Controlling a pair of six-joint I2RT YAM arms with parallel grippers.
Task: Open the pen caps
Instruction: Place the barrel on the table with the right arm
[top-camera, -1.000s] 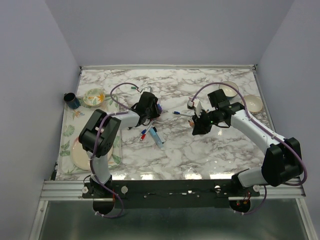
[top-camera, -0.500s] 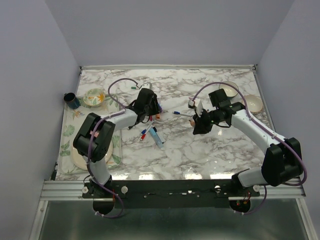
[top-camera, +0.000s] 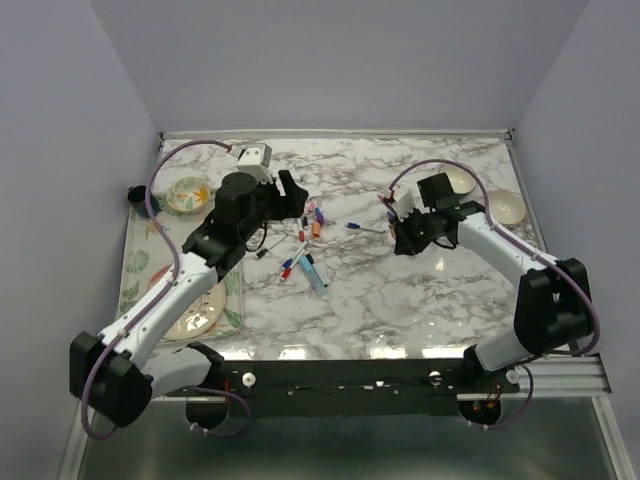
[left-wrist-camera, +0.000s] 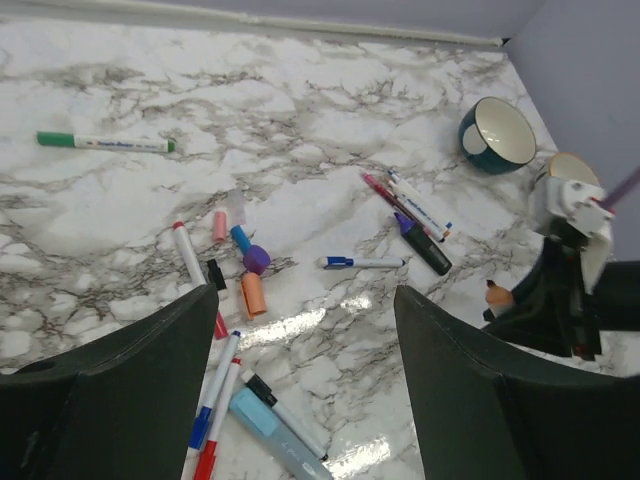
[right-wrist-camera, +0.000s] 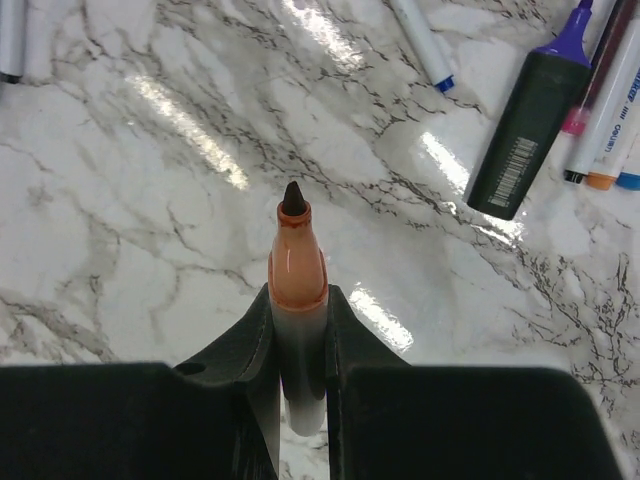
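Several loose pen caps lie together on the marble: an orange cap, a purple cap, a pink cap, a blue one and a black one. From above the cluster shows around the orange cap. My left gripper hangs open and empty above the table, left of the caps. My right gripper is shut on an uncapped orange pen, whose dark tip points away from the jaws.
Pens lie scattered mid-table: a green pen, a small blue-capped pen, a black highlighter and a light-blue highlighter. Two bowls sit back right. A floral bowl, a dark cup and a plate are at the left.
My left gripper has opened, risen and pulled back to the left; an orange cap now lies on the table among the other caps. The right gripper shifted slightly back, still holding the pen.
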